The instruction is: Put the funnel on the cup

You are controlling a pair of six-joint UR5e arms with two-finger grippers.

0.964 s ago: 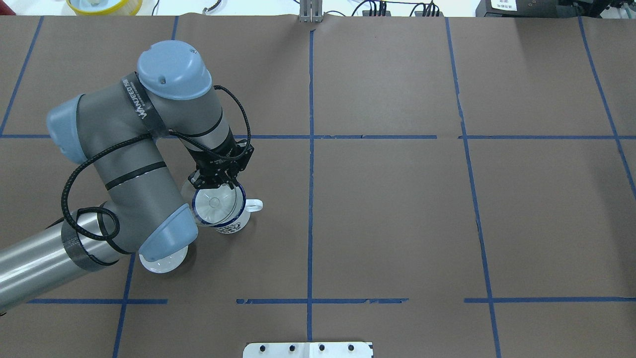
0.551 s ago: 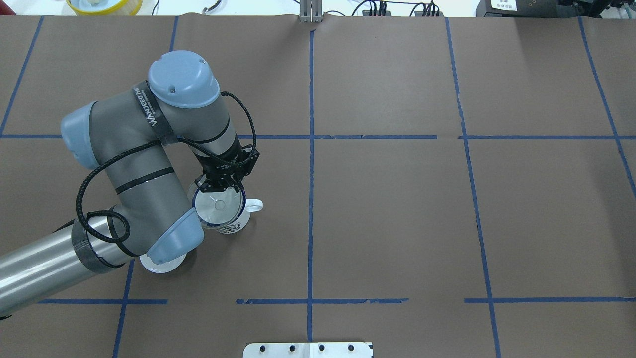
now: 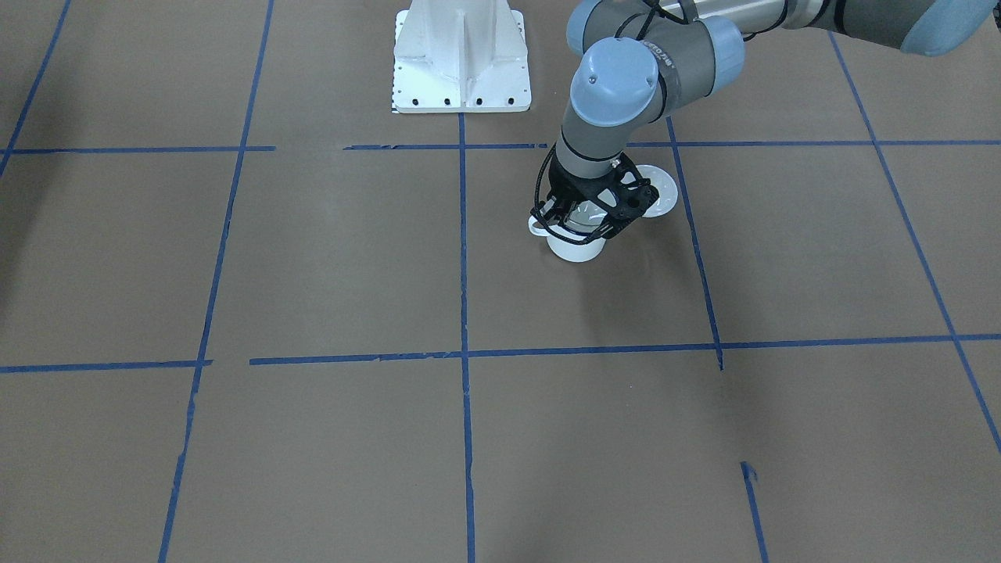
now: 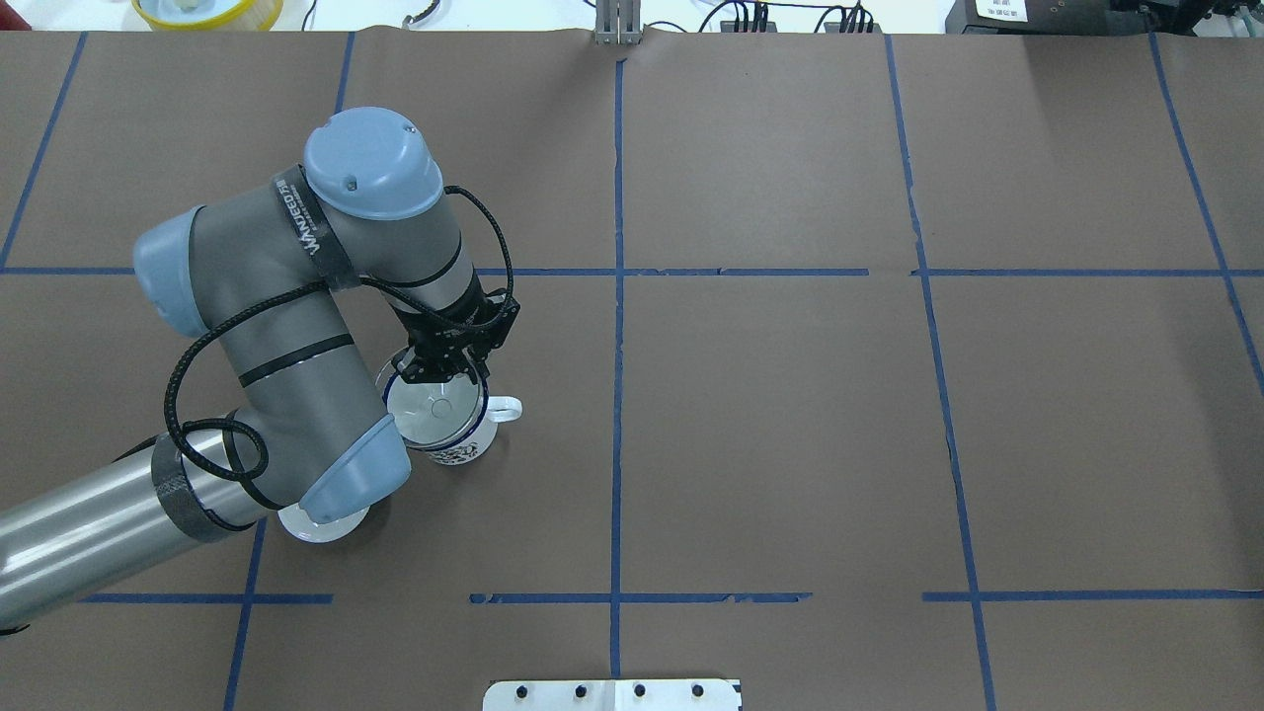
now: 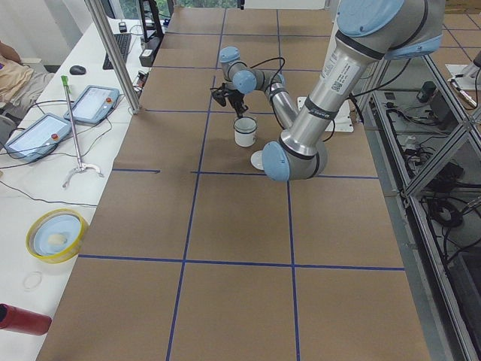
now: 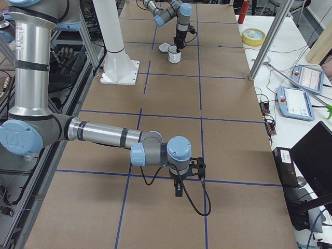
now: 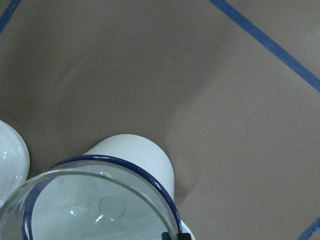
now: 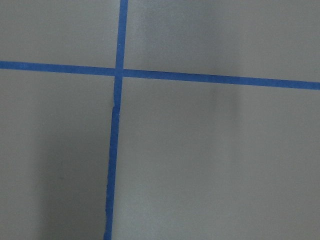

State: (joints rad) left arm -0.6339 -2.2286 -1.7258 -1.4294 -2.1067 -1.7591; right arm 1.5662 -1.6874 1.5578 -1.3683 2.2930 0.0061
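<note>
The cup [image 4: 462, 449], a white mug with a dark blue rim and a loop handle, stands left of the table's middle; it also shows in the front view [image 3: 577, 249] and the left wrist view [image 7: 135, 155]. The clear funnel [image 4: 433, 413] rests with its bowl in the cup's mouth, its rim a little above the blue rim in the left wrist view [image 7: 100, 210]. My left gripper [image 4: 441, 373] is shut on the funnel's far rim, right above the cup. My right gripper [image 6: 179, 189] shows only in the right side view, over bare table; it is open.
A round white domed lid [image 4: 316, 523] lies on the table just beside the cup, partly under my left arm's elbow; it also shows in the front view [image 3: 655, 191]. The robot's white base plate [image 3: 461, 55] stands near the table's edge. Blue tape lines grid the brown table.
My left arm has come down a little. The funnel has settled centred over the cup's mouth. The cup and lid have not moved.
</note>
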